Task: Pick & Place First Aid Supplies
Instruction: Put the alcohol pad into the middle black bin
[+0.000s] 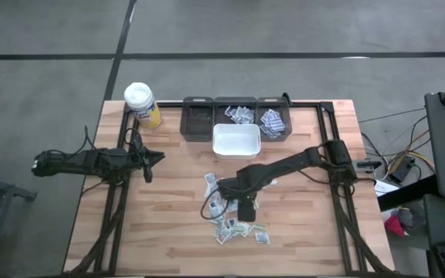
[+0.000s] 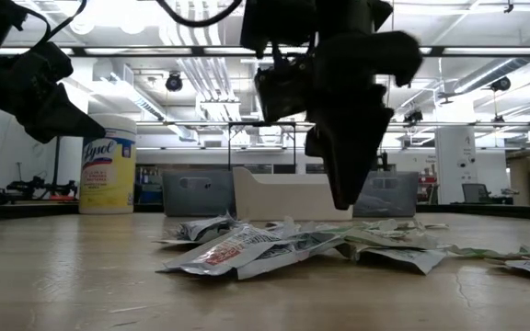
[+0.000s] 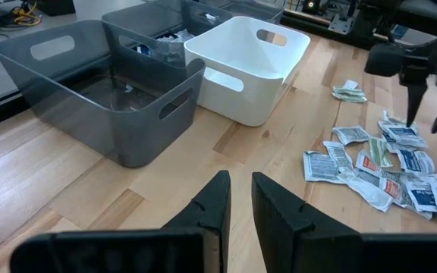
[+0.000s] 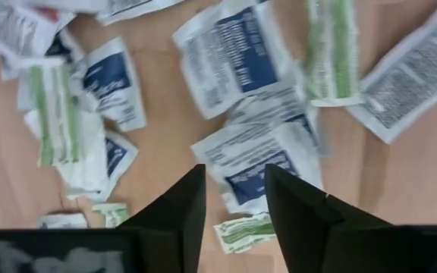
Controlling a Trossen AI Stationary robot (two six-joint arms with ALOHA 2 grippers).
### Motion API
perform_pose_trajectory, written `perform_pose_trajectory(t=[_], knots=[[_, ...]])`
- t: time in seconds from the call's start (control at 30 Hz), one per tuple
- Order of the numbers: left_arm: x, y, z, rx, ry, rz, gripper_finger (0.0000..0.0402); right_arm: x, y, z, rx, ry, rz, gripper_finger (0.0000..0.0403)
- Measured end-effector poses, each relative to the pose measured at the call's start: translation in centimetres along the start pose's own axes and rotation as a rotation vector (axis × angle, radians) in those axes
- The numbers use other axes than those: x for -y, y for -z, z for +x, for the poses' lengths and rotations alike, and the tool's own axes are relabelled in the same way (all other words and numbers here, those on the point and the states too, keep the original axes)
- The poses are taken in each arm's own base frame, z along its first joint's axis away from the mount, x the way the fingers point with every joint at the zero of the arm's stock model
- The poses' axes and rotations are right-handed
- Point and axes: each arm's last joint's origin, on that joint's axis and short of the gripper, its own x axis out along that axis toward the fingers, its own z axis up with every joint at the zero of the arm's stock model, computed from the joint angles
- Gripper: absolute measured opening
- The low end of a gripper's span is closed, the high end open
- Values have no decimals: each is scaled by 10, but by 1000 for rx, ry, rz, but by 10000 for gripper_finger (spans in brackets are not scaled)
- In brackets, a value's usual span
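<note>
The first aid supplies [image 1: 236,224] are small flat white-grey packets with green, red and blue print, lying in a loose pile on the wooden table's near middle [image 2: 274,248] [image 3: 389,167]. My right gripper [image 1: 246,208] [image 2: 343,198] hangs over this pile, fingers pointing down and open. In the right wrist view, my right gripper [image 4: 235,180] stands just above a blue-printed packet [image 4: 260,159] without touching it. My left gripper [image 1: 151,161] [image 3: 241,193] waits over the table's left part, away from the pile, open by a narrow gap.
Three grey bins [image 1: 198,121] line the far edge; the middle one [image 1: 236,116] and the right one [image 1: 273,120] hold packets. A white bin [image 1: 236,141] sits in front of them. A white-lidded yellow bottle [image 1: 141,104] stands at the far left corner. Bare wood lies left of the pile.
</note>
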Motion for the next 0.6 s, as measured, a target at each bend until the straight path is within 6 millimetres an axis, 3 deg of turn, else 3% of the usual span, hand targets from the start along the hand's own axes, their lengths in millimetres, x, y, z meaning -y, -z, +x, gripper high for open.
perform_pose_trajectory(t=[0.27,0.6], knots=[[0,0,0,0,0,1,53,-19,2,4,41,38,-132,137],[0,6,5,-11,-1,2,53,-21,3,4,58,82,-140,131]])
